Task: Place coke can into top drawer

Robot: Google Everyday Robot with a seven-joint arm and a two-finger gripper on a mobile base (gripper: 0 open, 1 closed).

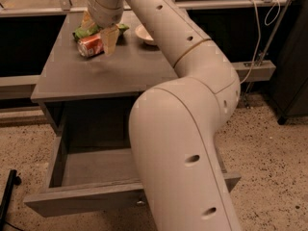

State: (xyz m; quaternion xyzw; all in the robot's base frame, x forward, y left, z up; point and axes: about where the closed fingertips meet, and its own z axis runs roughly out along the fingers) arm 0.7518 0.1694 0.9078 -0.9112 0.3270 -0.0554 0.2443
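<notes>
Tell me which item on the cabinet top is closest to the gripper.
The red coke can, lying on its side right at the gripper; the green chip bag sits behind it, the white bowl farther right.

The can (89, 46) is red with white marks and a silver end. It lies on its side on the cabinet top, near the back left corner. The drawer (84, 199) is grey and shallow, and stands pulled open below the top's front edge. The gripper (102, 37) hangs right at the can, over its right end.
</notes>
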